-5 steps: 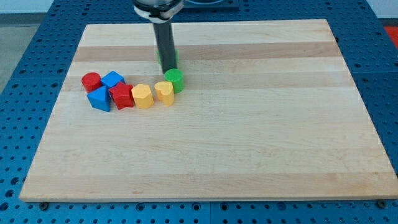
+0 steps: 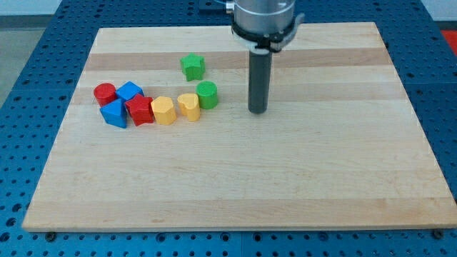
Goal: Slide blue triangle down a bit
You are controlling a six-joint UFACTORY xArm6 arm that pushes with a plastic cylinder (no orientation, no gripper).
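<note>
Tip (image 2: 258, 111) stands well right of blue triangle (image 2: 114, 113), whose pointing is unclear.

Straight dark rod, my tip (image 2: 258, 111), silvery, perhaps metal collar above

One camera only, folks: it looks down at a slant from the near edge across the whole pale wooden tabletop (image 2: 285, 185), far enough back that blue perforated metal (image 2: 28, 43) frames it, the rod's mount cropped at top.
</note>
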